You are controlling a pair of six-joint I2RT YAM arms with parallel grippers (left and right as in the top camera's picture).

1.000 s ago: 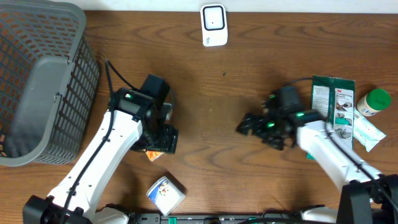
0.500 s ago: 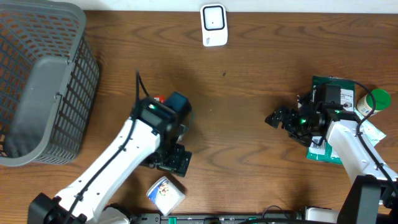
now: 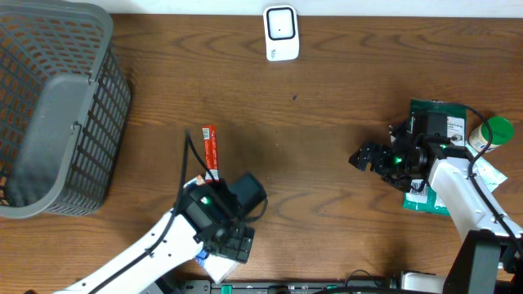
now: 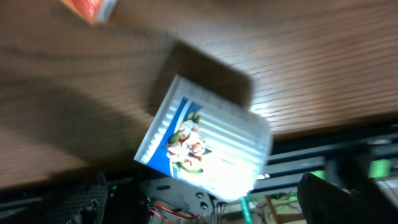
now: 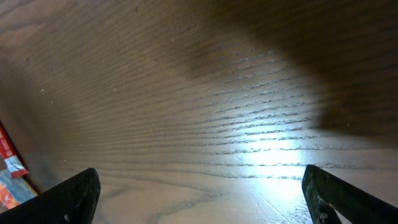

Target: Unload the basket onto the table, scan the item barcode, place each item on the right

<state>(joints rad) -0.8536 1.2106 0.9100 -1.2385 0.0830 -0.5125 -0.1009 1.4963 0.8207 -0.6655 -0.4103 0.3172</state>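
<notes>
At the near edge of the table [image 3: 327, 98], the left gripper [image 3: 235, 242] hung over a blue-white box [image 4: 205, 149], its jaws wide apart and clasping nothing. The box lay on the wood beneath it, turned askew, close to the table's edge, with a flower print on its upper face. A red box [image 3: 210, 147] lay flat farther back, apart from that gripper, between the grey basket [image 3: 57, 106] on the left and the middle of the table; one blurred corner of an orange packet showed in the left wrist view. The white scanner [image 3: 280, 33] sat at the far edge, well apart from both boxes. On the right, the right gripper [image 3: 368, 159] was over bare wood with its jaws apart and empty, just beside some green packets [image 3: 433, 122], and a green-capped bottle [image 3: 493, 131] stood next to those.
</notes>
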